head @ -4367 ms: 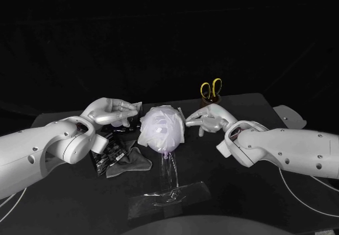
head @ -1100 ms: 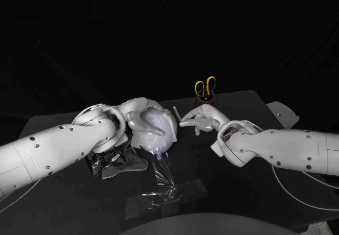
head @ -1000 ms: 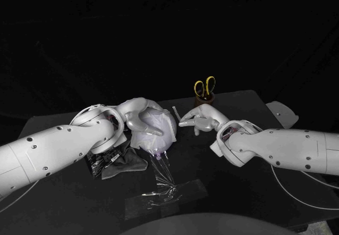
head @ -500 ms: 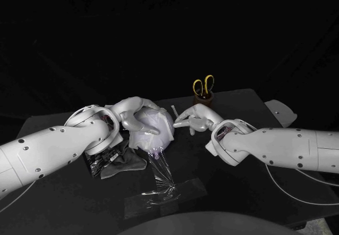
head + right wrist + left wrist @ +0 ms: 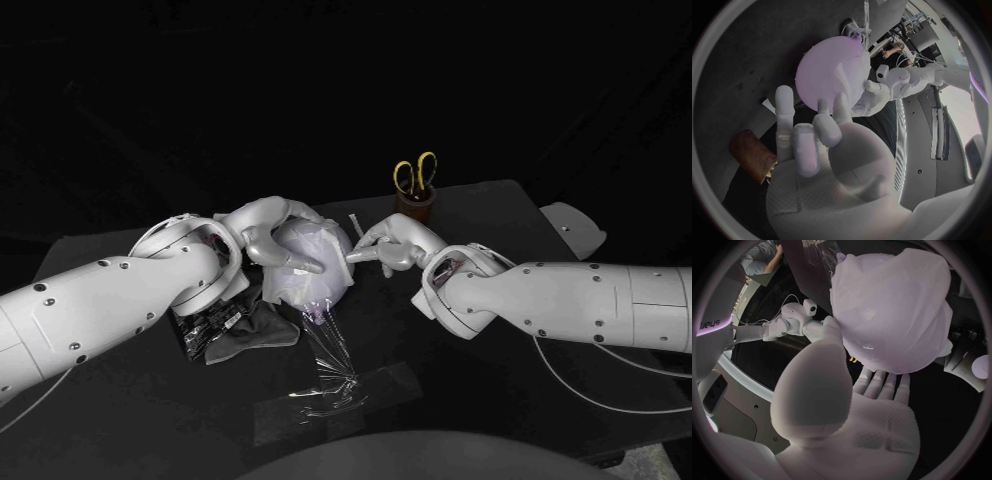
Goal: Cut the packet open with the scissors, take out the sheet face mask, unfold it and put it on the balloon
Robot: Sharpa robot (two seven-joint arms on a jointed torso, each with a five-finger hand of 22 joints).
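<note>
The pale lilac balloon [image 5: 312, 272] stands on a clear stand [image 5: 335, 385] with the white sheet mask [image 5: 329, 243] draped over its top and sides. My left hand [image 5: 273, 236] cups the balloon from its left, fingers resting on the mask. In the left wrist view the masked balloon [image 5: 893, 310] lies against the fingertips [image 5: 879, 385] of my left hand [image 5: 848, 410]. My right hand [image 5: 384, 240] reaches in from the right, fingers partly curled, one fingertip touching the balloon's side. In the right wrist view its fingers [image 5: 811, 131] point at the balloon [image 5: 831, 74]. My left hand holds the balloon between thumb and fingers.
Yellow-handled scissors [image 5: 415, 174] stand in a brown holder [image 5: 417, 208] behind my right hand. The opened dark packet [image 5: 231, 330] lies on the table [image 5: 476, 400] under my left forearm. A white object [image 5: 573, 222] sits at the table's right edge.
My right hand has moved left until a fingertip touches the balloon's side. My left hand has settled a little closer round the masked balloon.
</note>
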